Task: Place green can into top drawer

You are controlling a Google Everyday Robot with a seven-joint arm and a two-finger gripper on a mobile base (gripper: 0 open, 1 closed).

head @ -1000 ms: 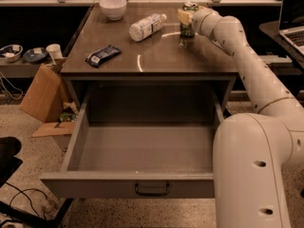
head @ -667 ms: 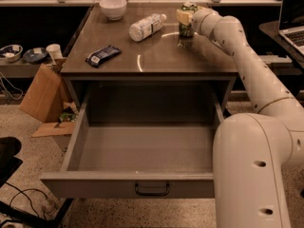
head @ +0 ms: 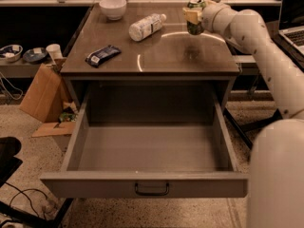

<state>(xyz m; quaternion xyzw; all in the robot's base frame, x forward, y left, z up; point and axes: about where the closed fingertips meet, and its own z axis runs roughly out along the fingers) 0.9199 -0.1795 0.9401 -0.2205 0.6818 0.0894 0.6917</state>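
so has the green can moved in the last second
Yes, slightly: the green can, held in the gripper, now sits a little higher and further right of the plastic bottle lying on the tabletop.

One pincer [head: 193, 16] gripping one can [head: 195, 28]; one bottle [head: 146, 26], bowl [head: 113, 7].
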